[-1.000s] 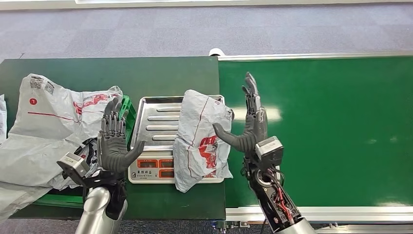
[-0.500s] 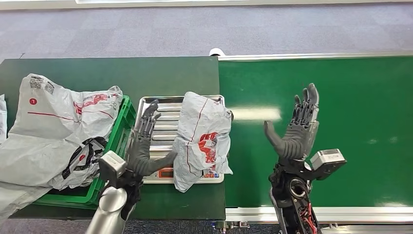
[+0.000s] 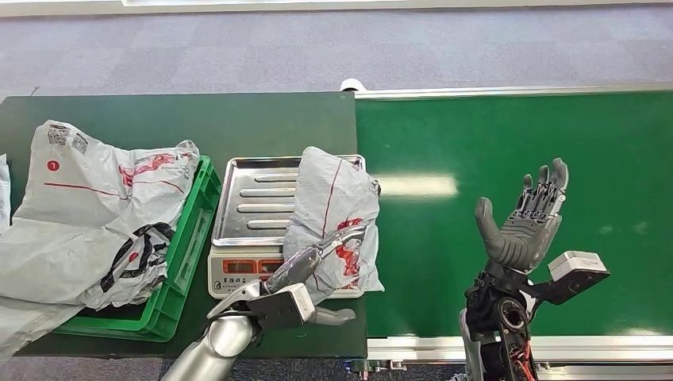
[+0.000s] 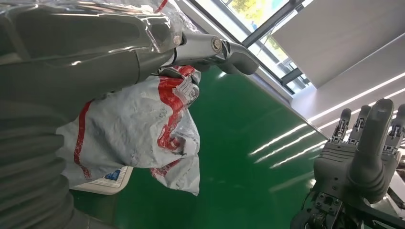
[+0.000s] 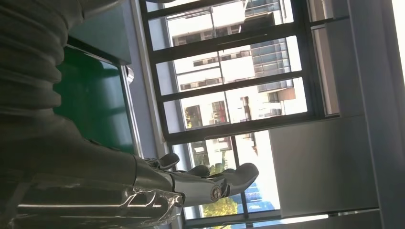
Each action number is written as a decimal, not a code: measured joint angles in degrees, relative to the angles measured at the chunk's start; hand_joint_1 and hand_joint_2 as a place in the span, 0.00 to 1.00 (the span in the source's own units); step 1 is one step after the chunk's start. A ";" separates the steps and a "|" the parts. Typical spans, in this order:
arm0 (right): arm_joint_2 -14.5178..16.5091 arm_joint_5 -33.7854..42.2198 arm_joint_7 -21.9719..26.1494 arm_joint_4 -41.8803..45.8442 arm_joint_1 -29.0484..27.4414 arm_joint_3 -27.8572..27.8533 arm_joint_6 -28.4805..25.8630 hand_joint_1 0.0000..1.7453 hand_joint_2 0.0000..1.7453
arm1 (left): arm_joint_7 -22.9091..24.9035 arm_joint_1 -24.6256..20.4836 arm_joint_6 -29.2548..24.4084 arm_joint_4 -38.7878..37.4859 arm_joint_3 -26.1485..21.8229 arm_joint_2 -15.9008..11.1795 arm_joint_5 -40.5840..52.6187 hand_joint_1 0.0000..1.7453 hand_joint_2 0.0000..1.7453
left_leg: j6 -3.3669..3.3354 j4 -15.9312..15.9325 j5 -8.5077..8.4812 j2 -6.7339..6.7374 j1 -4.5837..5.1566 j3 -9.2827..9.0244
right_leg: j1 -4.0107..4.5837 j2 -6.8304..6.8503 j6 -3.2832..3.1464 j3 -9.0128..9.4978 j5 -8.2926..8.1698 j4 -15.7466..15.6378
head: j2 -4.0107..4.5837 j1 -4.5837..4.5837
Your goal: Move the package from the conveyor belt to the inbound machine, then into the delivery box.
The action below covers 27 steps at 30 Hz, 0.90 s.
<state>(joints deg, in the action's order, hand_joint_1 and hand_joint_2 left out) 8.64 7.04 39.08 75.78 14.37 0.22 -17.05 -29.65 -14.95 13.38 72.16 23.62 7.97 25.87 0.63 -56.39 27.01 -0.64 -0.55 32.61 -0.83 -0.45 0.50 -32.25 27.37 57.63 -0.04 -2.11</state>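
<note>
1. Your left hand (image 3: 313, 266) reaches flat against the near end of the grey package (image 3: 332, 222) — fingers extended, gripping nothing.
2. The package lies on the scale's steel tray (image 3: 252, 198).
3. Your right hand (image 3: 525, 226) stands spread wide and empty over the green belt (image 3: 508, 143), well apart from the package.

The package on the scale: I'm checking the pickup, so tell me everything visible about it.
The package is a crumpled grey-white plastic mailer bag with red printing and a thin red line. It lies lengthwise on the right side of the scale's ribbed steel tray, its near end drooping over the display and its right edge overhanging toward the green conveyor belt. The left hand reaches against its near lower part; whether it grips is unclear. The right hand is raised apart, over the belt.
</note>
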 joint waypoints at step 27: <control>3.54 -4.26 -3.95 -3.28 -1.90 -4.05 3.86 0.00 1.00 | 2.93 -3.52 -16.05 -7.20 1.40 1.89 7.87 1.00 1.00 | 0.00 0.00 0.00 0.00 0.00 0.00 | 0.00 0.00 0.00 0.00 0.00 0.00 | 0.00 0.01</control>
<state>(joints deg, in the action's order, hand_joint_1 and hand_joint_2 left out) 12.18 2.78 35.13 72.51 12.46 -3.84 -13.20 -26.72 -18.47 -2.67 64.96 25.01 9.85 33.73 0.63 -56.39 27.01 -0.64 -0.55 32.61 -0.83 -0.45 0.51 -32.25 27.37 57.63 -0.04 -2.10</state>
